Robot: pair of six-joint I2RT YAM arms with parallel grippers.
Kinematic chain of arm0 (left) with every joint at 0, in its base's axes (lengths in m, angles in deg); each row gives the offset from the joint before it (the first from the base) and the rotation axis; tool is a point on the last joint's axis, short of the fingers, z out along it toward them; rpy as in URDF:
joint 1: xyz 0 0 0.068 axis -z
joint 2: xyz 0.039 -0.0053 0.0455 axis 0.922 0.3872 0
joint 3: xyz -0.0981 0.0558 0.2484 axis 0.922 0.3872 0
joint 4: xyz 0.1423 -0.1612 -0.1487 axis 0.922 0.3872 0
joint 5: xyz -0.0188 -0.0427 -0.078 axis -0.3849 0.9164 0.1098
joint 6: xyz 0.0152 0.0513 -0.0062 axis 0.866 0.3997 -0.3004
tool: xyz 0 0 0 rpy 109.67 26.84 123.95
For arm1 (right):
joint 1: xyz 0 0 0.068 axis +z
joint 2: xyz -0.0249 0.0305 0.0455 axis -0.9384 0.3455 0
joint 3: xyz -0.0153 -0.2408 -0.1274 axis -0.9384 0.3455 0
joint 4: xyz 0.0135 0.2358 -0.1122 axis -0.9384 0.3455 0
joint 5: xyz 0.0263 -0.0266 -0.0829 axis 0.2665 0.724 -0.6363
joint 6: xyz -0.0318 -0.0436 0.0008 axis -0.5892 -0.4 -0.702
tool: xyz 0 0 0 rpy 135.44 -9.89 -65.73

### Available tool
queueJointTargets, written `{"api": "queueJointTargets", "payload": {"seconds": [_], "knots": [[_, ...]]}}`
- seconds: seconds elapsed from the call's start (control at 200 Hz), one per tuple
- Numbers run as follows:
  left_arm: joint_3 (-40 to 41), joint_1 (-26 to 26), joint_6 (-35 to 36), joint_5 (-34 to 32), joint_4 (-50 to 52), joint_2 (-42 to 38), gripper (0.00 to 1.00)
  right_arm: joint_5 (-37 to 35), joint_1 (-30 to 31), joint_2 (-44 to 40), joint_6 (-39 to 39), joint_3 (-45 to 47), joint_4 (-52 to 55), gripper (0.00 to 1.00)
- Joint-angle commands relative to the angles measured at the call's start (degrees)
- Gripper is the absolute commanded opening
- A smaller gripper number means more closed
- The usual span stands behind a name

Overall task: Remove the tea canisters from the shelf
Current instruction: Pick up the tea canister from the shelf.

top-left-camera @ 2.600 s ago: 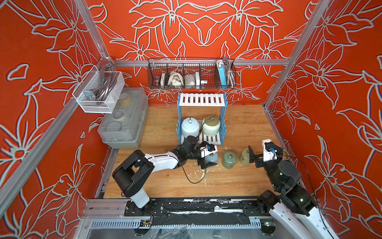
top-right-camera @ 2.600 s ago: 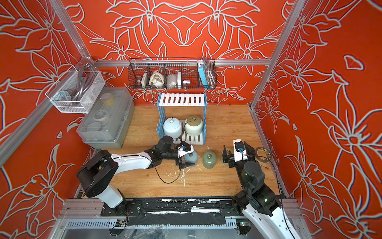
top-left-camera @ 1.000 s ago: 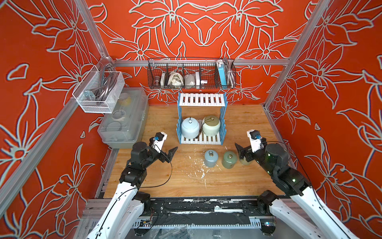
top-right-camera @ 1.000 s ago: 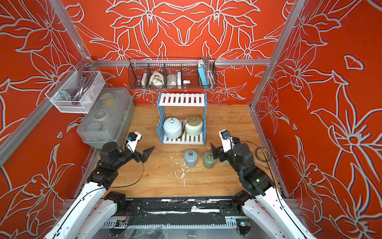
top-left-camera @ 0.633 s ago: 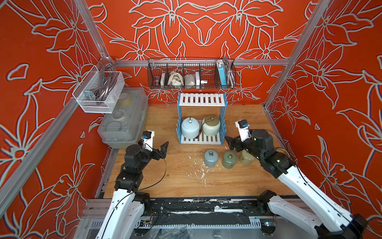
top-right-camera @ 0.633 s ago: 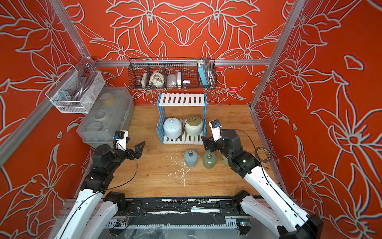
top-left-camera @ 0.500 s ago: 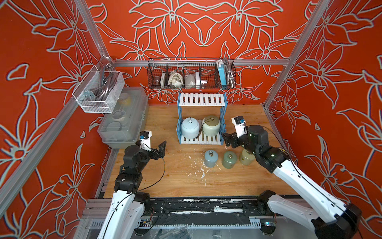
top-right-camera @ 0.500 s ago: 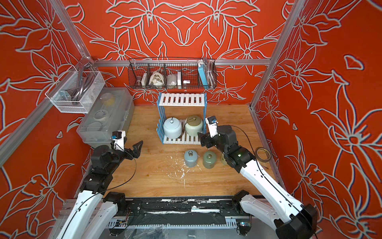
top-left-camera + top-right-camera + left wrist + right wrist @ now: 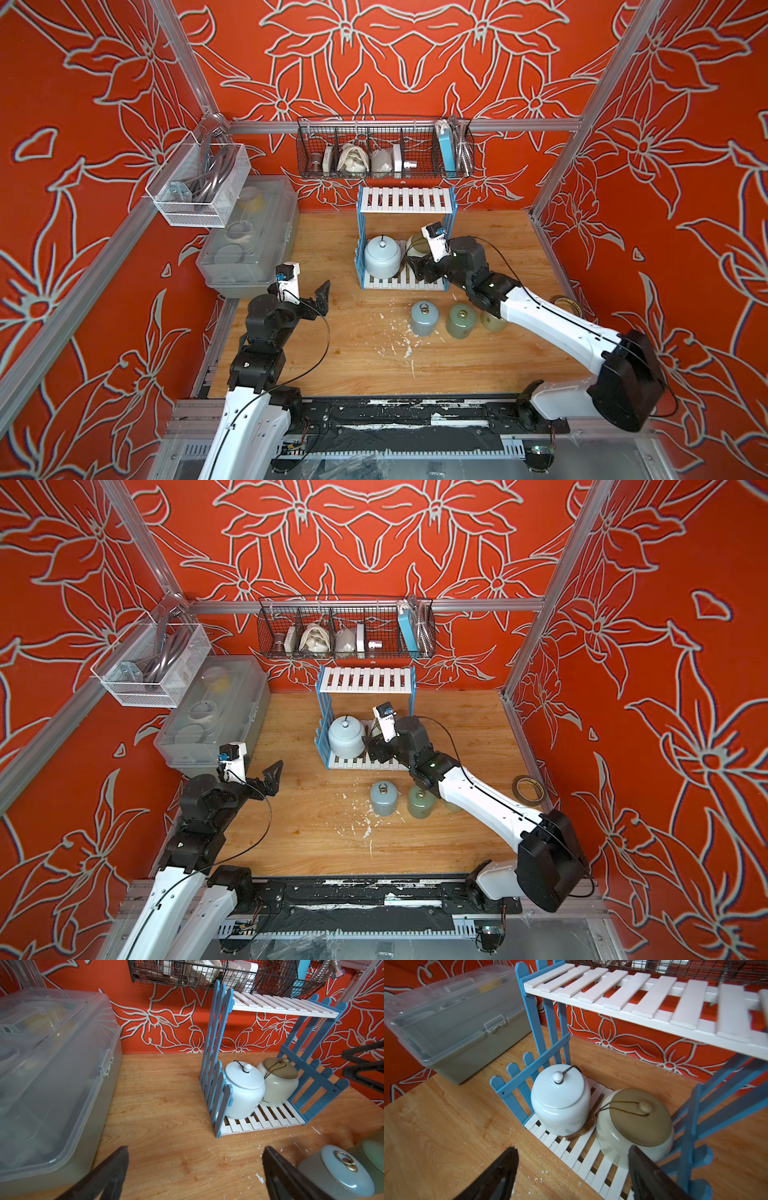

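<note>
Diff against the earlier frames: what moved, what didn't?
Left gripper drew back from the blue-grey canister, open and empty. Right gripper left the small cream canister and reached to the shelf's lower tier, jaws open at the cream jar, not gripping. Unchanged: pale blue jar and cream jar on the shelf, three canisters on the table.

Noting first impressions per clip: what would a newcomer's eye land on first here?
Red floral walls surround everything. Centre back, the blue-sided shelf holds a pale blue jar and a cream jar on its lower tier, the open right gripper at the cream one. Three small canisters stand in a row on the table in front.
</note>
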Motion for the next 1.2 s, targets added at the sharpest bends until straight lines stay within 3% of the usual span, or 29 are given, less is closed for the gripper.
{"api": "queueJointTargets", "payload": {"seconds": [0.0,0.525,0.836,1.136,1.196], "knots": [[0.6,0.1,0.9,-1.1,-2.8,-0.5,0.99,-0.9,1.1,3.7,-0.2,-3.3,-6.4,0.83],[0.3,0.1,1.1,-1.6,-2.3,-0.8,0.99,-6.6,4.2,23.6,-0.5,-13.4,-17.6,0.69],[0.1,-0.1,0.0,0.7,-1.3,-0.1,0.99,-11.4,4.3,30.9,-1.2,-16.1,-22.9,0.61],[-0.1,-0.2,0.0,0.7,-0.5,0.4,0.99,-10.7,4.3,36.6,-2.6,-20.6,-22.8,0.53],[0.3,0.0,0.6,-0.1,-0.9,0.3,0.99,-10.0,4.3,37.4,-3.7,-21.0,-22.4,0.47]]}}
